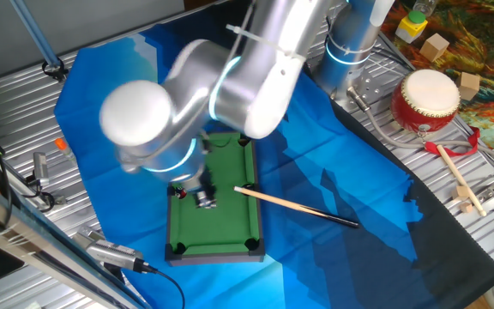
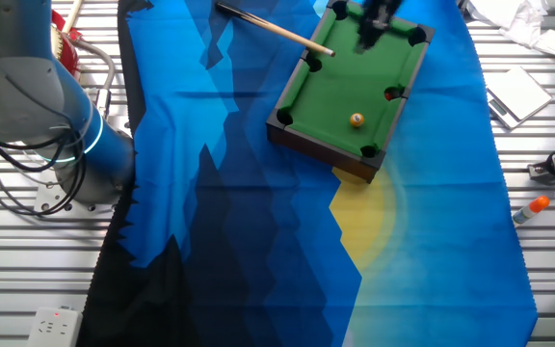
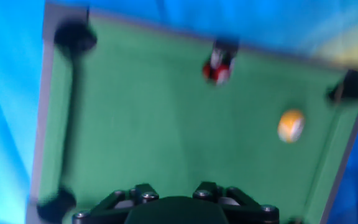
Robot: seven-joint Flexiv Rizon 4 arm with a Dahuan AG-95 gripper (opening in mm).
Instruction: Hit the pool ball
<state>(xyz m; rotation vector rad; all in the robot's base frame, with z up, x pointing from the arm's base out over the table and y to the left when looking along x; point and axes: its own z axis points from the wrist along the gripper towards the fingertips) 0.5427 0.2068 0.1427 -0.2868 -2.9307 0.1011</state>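
Observation:
The pool ball [image 2: 356,120] is a tiny glossy orange ball with a pale spot. It rests on the green felt of the toy pool table [image 2: 328,92], toward one short end. The hand view shows the pool ball [image 3: 291,126] to the right, near a corner pocket. My gripper [image 2: 375,23] hangs blurred over the opposite end of the table and is well apart from the ball. In one fixed view the gripper [image 1: 206,198] is low over the felt, under the arm. The gripper's two open fingers show at the bottom of the hand view.
A tiny red ball [image 3: 217,72] sits at a side pocket. A wooden cue stick [image 2: 273,29] lies across the table's rail and onto the blue cloth [image 2: 220,193]. A red drum [image 1: 425,100] and drumstick [image 1: 460,182] lie off the cloth.

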